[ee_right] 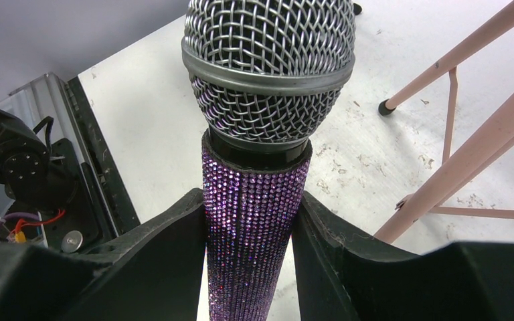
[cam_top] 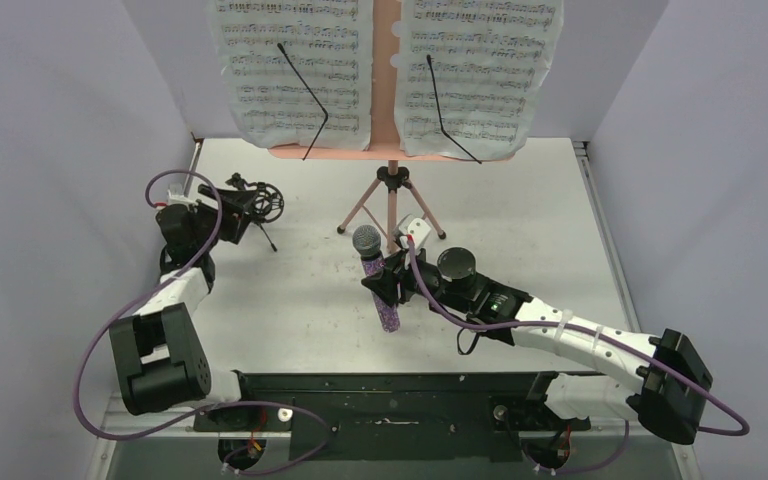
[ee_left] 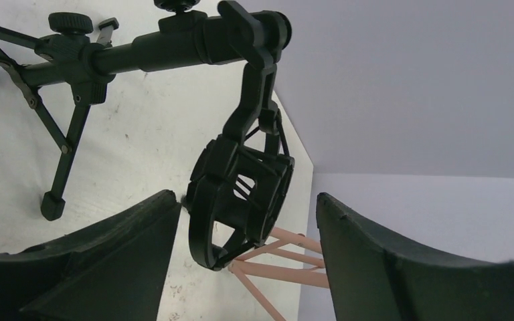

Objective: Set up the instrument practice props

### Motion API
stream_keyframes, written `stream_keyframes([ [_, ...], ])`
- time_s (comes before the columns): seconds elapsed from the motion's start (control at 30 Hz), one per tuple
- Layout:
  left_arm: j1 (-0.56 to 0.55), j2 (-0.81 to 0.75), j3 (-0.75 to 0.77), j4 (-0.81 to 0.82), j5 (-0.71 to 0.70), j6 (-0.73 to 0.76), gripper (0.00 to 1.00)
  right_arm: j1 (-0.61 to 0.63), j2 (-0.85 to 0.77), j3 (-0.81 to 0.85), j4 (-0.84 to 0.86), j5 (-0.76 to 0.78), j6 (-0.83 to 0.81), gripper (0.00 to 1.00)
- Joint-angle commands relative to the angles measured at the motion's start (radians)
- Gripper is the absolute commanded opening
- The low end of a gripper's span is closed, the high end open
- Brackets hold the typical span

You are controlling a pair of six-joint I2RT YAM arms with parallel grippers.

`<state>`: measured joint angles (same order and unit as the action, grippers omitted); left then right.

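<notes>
Twice risking upset: clamping right fingers (ee_right: 160, 257) on the microphone (ee_right: 258, 200) above the counter (cam_top: 290, 300), near the pink stand (cam_top: 392, 198) legs; holding left fingers (ee_left: 107, 261) apart around the mic holder (ee_left: 241, 190), possibly toppling it.

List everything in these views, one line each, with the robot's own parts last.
music stand: one, pink, back centre of the table
sheet-music pages: two, white, side by side on the stand's desk
microphone: one, purple glitter with grey mesh head, in front of the stand
mic holder: one, black tripod, back left
table: one, white, scuffed
walls: pale grey, left, right and back
left end effector: one, black, open, either side of the mic holder's clip
right end effector: one, black, shut on the microphone's body
</notes>
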<state>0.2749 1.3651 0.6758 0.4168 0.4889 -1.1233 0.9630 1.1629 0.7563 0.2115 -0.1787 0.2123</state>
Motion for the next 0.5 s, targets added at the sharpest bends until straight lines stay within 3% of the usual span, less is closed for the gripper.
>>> stream_keyframes([
  [0.0,0.004,0.052,0.041,0.113,0.051,-0.024,0.70,0.004,-0.044,0.028,0.062,0.016,-0.015,0.05],
  [0.47,-0.005,0.032,0.000,0.105,0.065,0.037,0.31,0.003,-0.055,0.025,0.057,0.022,-0.010,0.05],
])
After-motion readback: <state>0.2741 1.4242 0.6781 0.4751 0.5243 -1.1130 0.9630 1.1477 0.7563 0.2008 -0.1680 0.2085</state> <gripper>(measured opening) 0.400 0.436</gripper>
